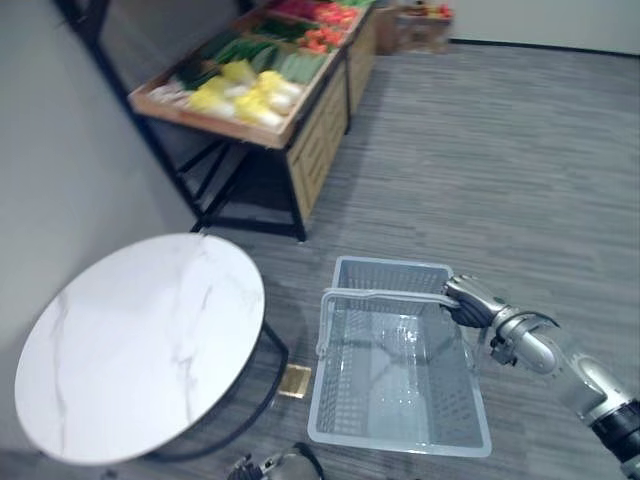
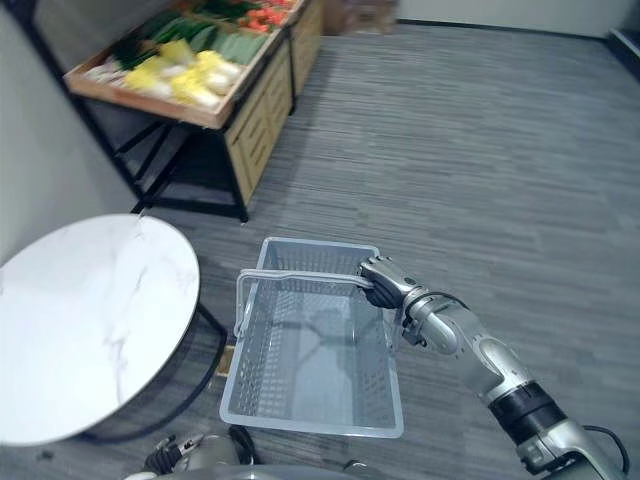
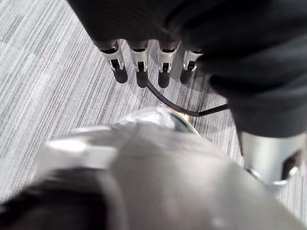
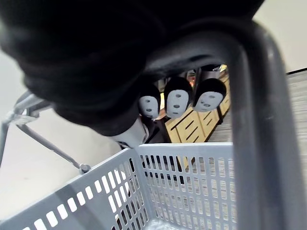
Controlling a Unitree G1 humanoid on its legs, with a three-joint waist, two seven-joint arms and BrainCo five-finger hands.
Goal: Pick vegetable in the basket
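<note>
Here the right hand (image 1: 470, 300) clasps the handle (image 1: 385, 296) of the basket (image 1: 400, 440); vegetables (image 1: 245, 95) lie upper left, well apart; left hand (image 3: 139, 58) hangs slack-fingered.

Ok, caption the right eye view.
Right hand curled round the handle of an empty grey basket, white round table beside it.

grey basket (image 1: 392, 272): 1 | round white table (image 1: 140, 340): 1 | wooden vegetable stand (image 1: 320, 120): 1

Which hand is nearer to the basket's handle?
Right. The right hand is curled round the handle at its right end; the left hand hangs off the basket, fingers straight, over the floor.
</note>
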